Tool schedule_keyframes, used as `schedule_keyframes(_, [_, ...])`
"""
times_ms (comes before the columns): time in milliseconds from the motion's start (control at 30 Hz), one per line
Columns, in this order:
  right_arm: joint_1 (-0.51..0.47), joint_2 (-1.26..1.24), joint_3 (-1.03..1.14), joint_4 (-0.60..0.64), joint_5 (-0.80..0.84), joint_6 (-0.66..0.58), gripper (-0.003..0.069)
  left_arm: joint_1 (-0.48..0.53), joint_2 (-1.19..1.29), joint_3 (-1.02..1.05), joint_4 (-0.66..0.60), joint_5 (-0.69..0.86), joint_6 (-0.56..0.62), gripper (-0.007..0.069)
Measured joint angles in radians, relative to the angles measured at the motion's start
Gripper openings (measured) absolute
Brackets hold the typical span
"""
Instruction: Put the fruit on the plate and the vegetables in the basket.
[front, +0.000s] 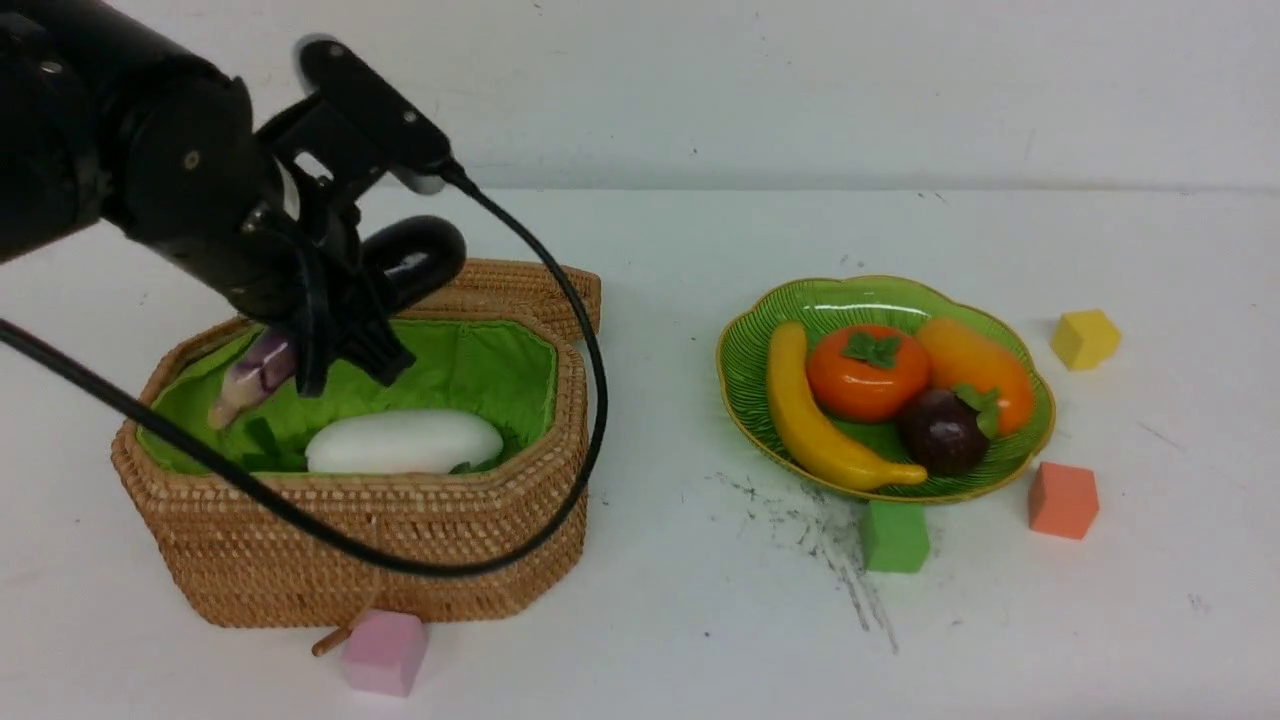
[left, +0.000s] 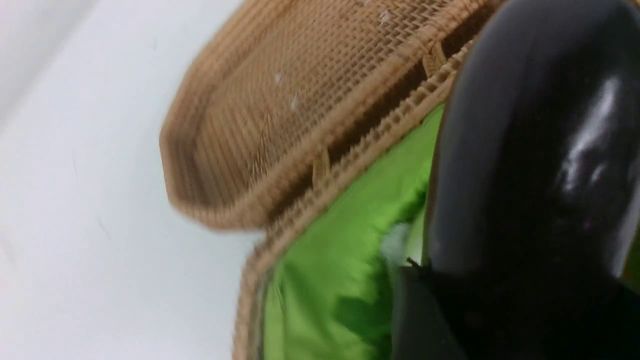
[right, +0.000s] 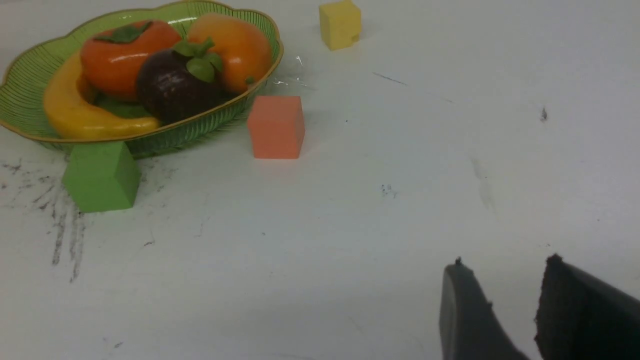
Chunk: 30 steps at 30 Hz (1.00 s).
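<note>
The left gripper pinches the dark eggplant above the open basket, where the white radish lies. The right gripper hangs spread, holding nothing, over the tabletop. Banana, persimmon, mango and mangosteen lie on the plate.

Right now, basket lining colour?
Bright green lining inside the tan basket; clearest in the front view.
</note>
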<state>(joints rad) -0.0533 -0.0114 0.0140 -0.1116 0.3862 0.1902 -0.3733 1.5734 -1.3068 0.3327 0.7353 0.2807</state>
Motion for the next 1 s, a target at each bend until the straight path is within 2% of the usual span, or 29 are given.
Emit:
schedule_keyframes(100, [0.000,0.000,0.000,0.000,0.000,0.000,0.0238,0.000,0.040,0.000,0.016,-0.003,0.043,0.0367])
schedule_keyframes(333, [0.000,0.000,0.000,0.000,0.000,0.000,0.0238,0.000,0.082,0.000,0.026,0.027,0.058,0.0370])
schedule_keyframes(367, [0.000,0.000,0.000,0.000,0.000,0.000,0.0238,0.000,0.081,0.000,0.027,0.030,0.058,0.0412])
schedule_keyframes(400, [0.000,0.000,0.000,0.000,0.000,0.000,0.0238,0.000,0.081,0.000,0.027,0.031,0.058,0.0420])
schedule_keyframes(433, [0.000,0.000,0.000,0.000,0.000,0.000,0.0238,0.000,0.079,0.000,0.022,0.041,0.058,0.0498])
schedule_keyframes(500, [0.000,0.000,0.000,0.000,0.000,0.000,0.0238,0.000,0.067,0.000,0.001,0.079,0.058,0.0594])
schedule_keyframes(567, [0.000,0.000,0.000,0.000,0.000,0.000,0.0238,0.000,0.043,0.000,-0.031,0.136,0.048,0.0649])
schedule_keyframes(633, [0.000,0.000,0.000,0.000,0.000,0.000,0.0238,0.000,0.013,0.000,-0.062,0.200,0.024,0.0659])
schedule_keyframes(800, [0.000,0.000,0.000,0.000,0.000,0.000,0.0242,0.000,-0.089,0.000,-0.121,0.362,-0.044,0.0602])
schedule_keyframes(867, [0.000,0.000,0.000,0.000,0.000,0.000,0.0242,0.000,-0.174,0.000,-0.147,0.452,-0.055,0.0526])
schedule_keyframes(967, [0.000,0.000,0.000,0.000,0.000,0.000,0.0242,0.000,-0.294,0.004,-0.182,0.493,-0.095,0.0390])
schedule_keyframes(1000, [0.000,0.000,0.000,0.000,0.000,0.000,0.0242,0.000,-0.352,0.012,-0.192,0.496,-0.117,0.0318])
